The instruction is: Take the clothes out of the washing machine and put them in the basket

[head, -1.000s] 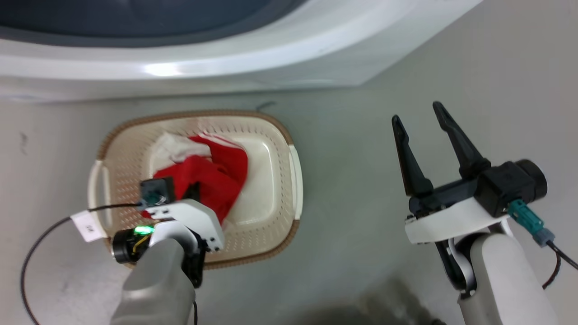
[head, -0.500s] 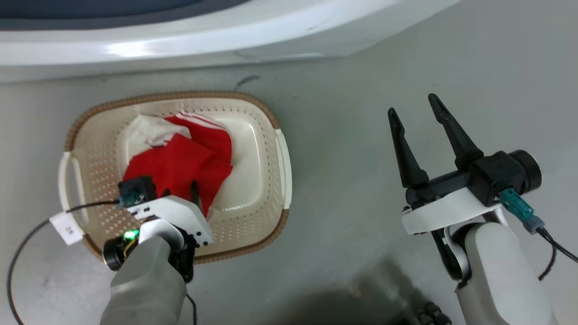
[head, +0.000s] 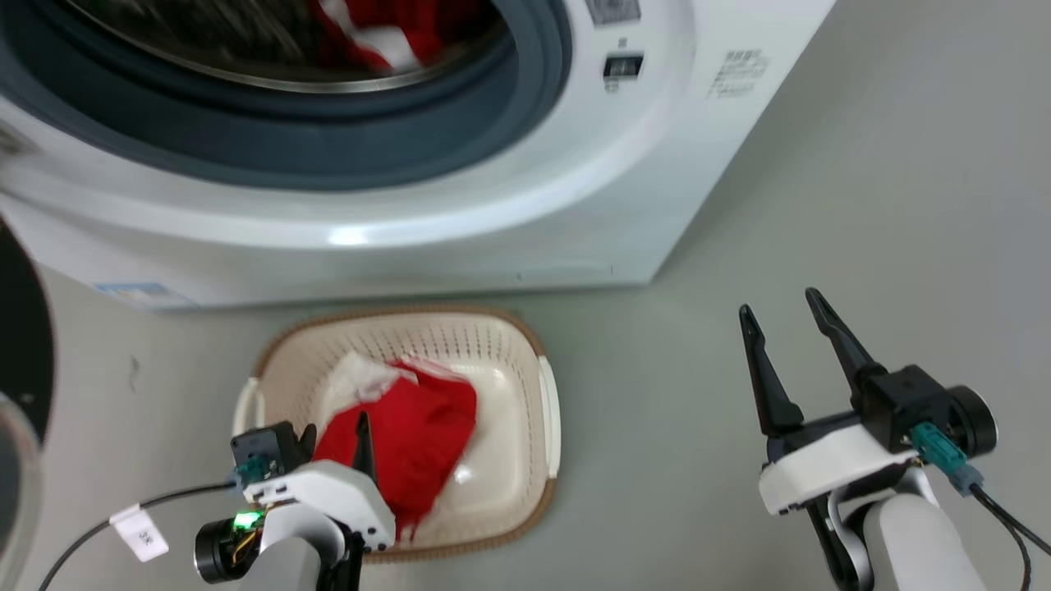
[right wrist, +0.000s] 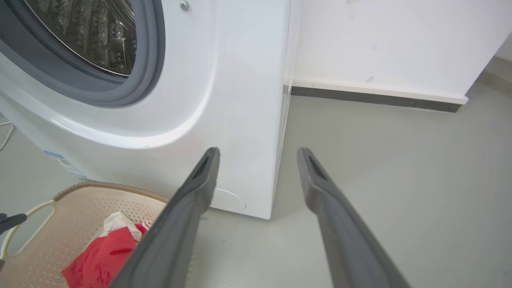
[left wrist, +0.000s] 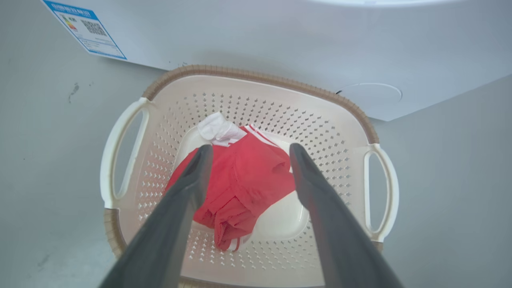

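Note:
The white washing machine (head: pixel 525 189) stands open at the top of the head view, and red and white clothes (head: pixel 386 33) lie blurred inside its drum. On the floor in front sits the cream basket (head: pixel 548 427) holding a red garment with white bands (head: pixel 427 431). My left gripper (head: pixel 335 439) hovers over the basket's near side, open. In the left wrist view its fingers (left wrist: pixel 250 149) straddle the garment (left wrist: pixel 244 180) from above without touching it. My right gripper (head: pixel 788 345) hangs open and empty over bare floor, right of the basket.
The black-rimmed glass door (head: pixel 20 353) swings open at the far left. A white wall with a dark skirting (right wrist: pixel 376 96) runs behind the washer's right side (right wrist: pixel 244 80). Grey floor spreads out to the right of the basket (right wrist: pixel 108 186).
The head camera has tilted up, bringing the washer's opening and drum into view. The red garment stays in the basket under my open left gripper. The right gripper stays open.

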